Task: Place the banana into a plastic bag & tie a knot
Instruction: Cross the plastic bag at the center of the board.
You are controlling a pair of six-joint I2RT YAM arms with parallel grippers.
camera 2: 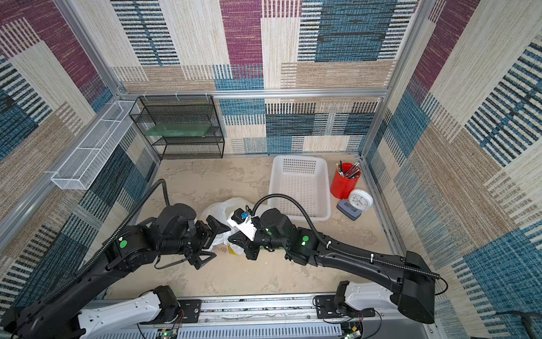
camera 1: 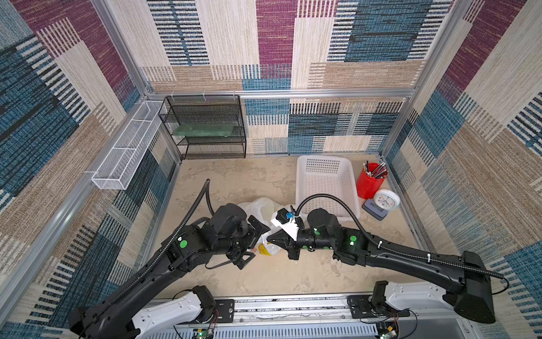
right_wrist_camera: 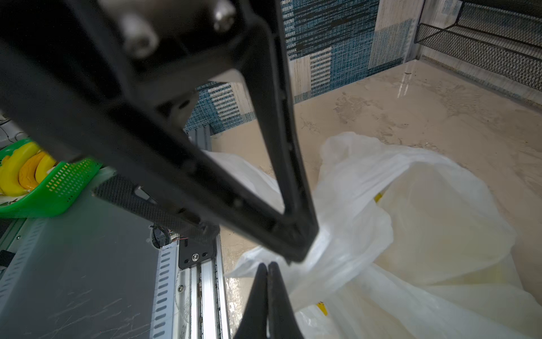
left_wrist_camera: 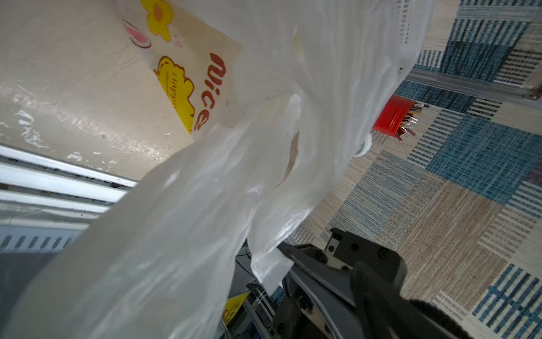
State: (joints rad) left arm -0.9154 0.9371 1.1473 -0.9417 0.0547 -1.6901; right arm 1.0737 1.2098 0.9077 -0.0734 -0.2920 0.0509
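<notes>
The plastic bag (camera 1: 258, 207) (camera 2: 223, 208) lies crumpled mid-table, translucent white with yellow prints. My left gripper (camera 1: 259, 242) (camera 2: 221, 242) is open, its jaws standing wide around the bag's near part. Film fills the left wrist view (left_wrist_camera: 205, 205); one left finger (right_wrist_camera: 281, 146) crosses the right wrist view. My right gripper (camera 1: 268, 240) (right_wrist_camera: 267, 264) is shut, its tips pinching the bag's film between them; its tip (left_wrist_camera: 283, 249) sits beside a loose flap. A pale yellow shape (right_wrist_camera: 440, 223) shows through the film, perhaps the banana. The knot is out of view.
A white perforated basket (camera 1: 322, 167) stands behind the right arm. A red pen cup (camera 1: 370, 180) and a small clock (camera 1: 386, 199) are at the right wall. A black mesh shelf (camera 1: 205, 129) stands at the back left. A green basket of bananas (right_wrist_camera: 55, 190) sits beyond the table's front rail.
</notes>
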